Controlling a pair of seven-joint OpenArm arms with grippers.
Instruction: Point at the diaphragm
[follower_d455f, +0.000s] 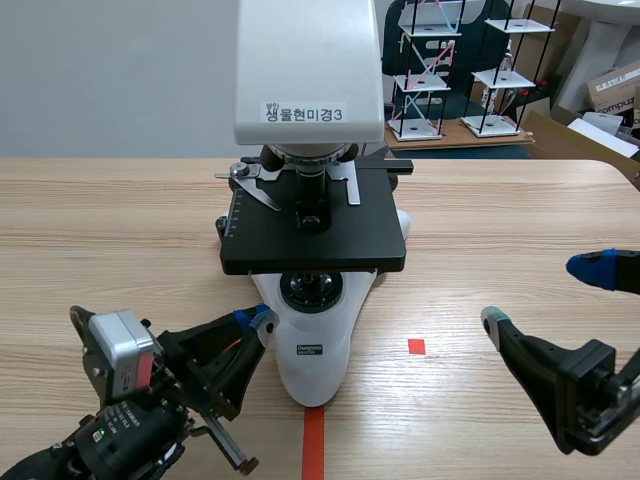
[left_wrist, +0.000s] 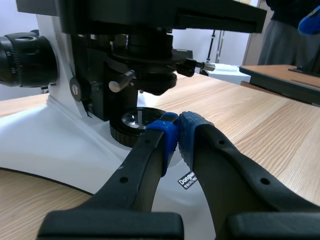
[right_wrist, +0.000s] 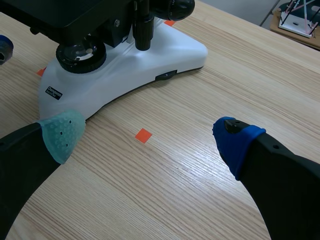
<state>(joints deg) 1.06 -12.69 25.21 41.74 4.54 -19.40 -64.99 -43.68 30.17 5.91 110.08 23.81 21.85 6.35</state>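
The left gripper, fingers pressed together, sits by the white microscope base. The round black diaphragm under the flat black stage is just ahead and higher. The right gripper, spread wide, is farther off.

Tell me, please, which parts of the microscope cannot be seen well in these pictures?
- Left wrist view: the diaphragm lies in dark shadow, its markings unreadable; the shut left gripper covers part of the base label.
- Scene view: the stage covers the diaphragm; the top edge cuts off the microscope head.
- Right wrist view: the stage hides the diaphragm above the base lens.
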